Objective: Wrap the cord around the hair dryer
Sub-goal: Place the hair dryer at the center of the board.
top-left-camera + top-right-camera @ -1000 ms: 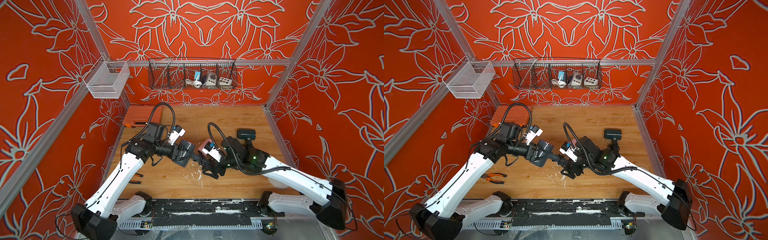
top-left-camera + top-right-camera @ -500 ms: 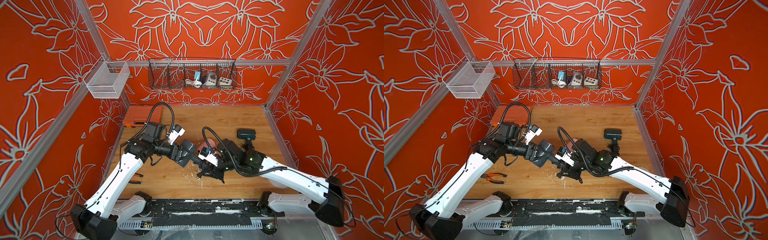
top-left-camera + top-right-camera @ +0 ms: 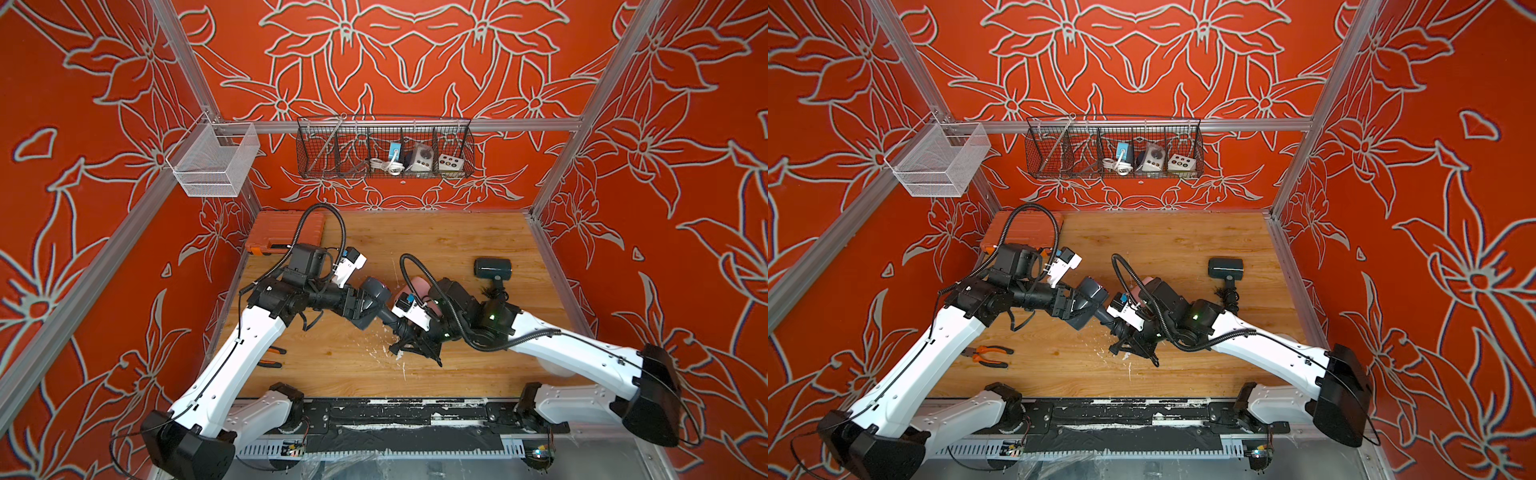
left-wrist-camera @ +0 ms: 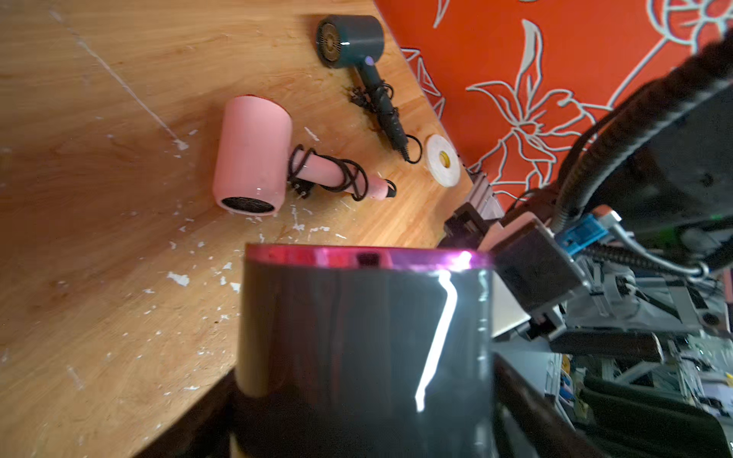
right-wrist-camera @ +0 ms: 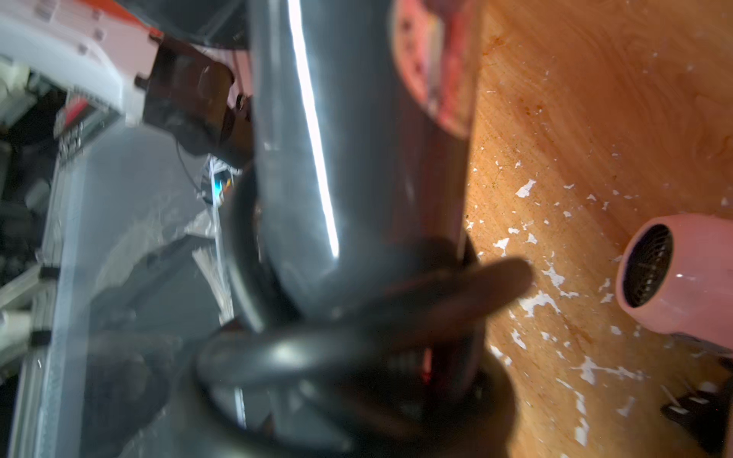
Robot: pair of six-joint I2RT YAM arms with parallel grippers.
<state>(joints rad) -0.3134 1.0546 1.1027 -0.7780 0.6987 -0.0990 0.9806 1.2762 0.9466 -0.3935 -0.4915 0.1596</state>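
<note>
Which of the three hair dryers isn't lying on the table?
The dark grey hair dryer with the magenta rim, raised in the air. The pink hair dryer and the teal hair dryer lie on the table.

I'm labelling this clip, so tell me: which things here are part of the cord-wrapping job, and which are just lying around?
In the job:
- grey dryer, held up between the arms
- its cord

Lying about:
- pink dryer and teal dryer, both already wrapped
- tape roll
- pliers
- orange case
- wire basket
- white basket
</note>
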